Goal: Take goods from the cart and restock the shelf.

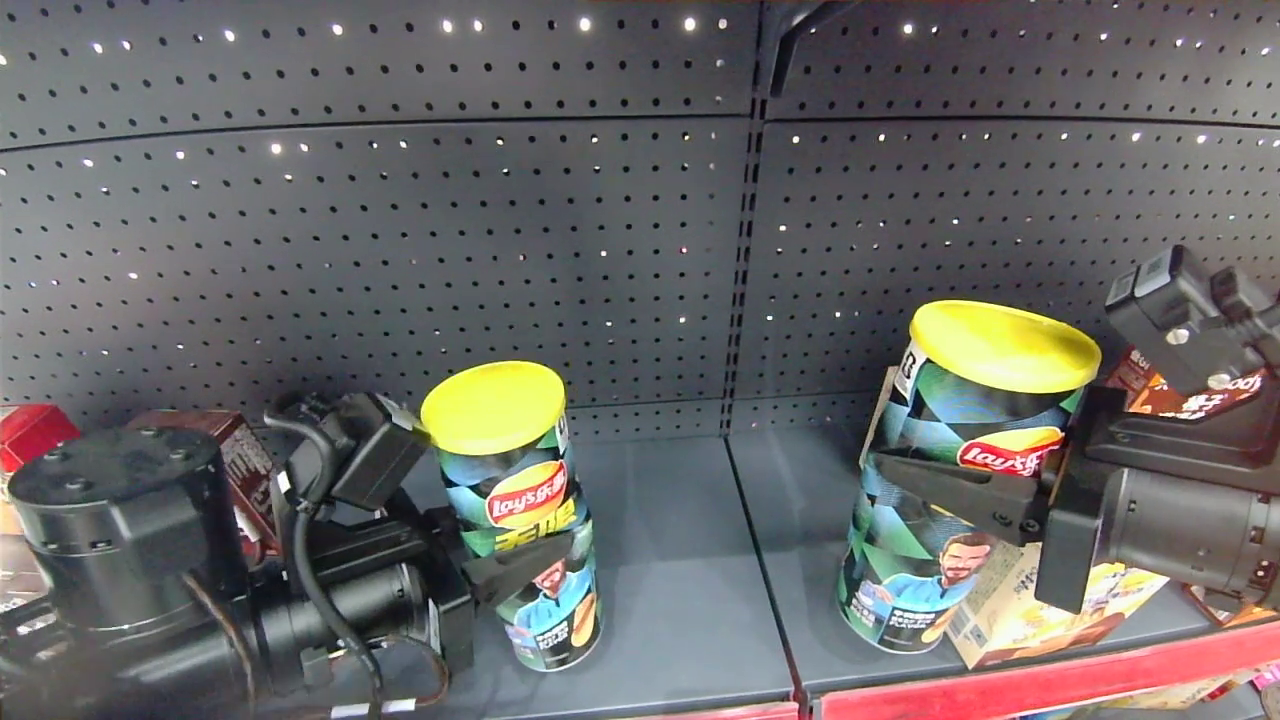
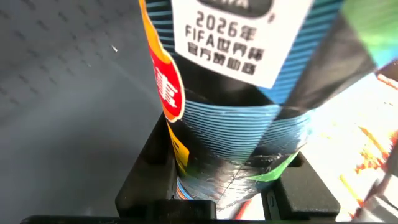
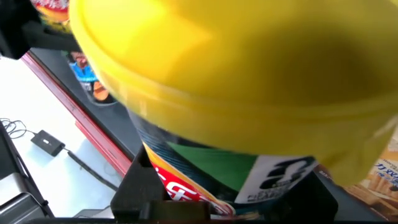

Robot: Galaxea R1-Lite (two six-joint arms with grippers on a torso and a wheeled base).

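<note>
Two chip cans with yellow lids are at the dark grey shelf (image 1: 690,560). The left can (image 1: 520,500) is held near the shelf's front, and my left gripper (image 1: 530,562) is shut on its lower half from the left side. In the left wrist view the can (image 2: 236,124) fills the gap between the black fingers (image 2: 149,174). The right can (image 1: 960,450) leans slightly, its base down at the shelf board. My right gripper (image 1: 965,485) is shut on its middle from the right. The right wrist view shows its lid (image 3: 249,68) just above the fingers (image 3: 137,186).
A perforated back wall (image 1: 500,250) with an upright post (image 1: 745,250) closes the shelf. Red and brown boxes (image 1: 240,460) sit behind my left arm. A yellow box (image 1: 1020,610) lies beside the right can, with orange packs (image 1: 1190,400) behind it. The red front edge (image 1: 1050,685) is close. There is free room between the cans.
</note>
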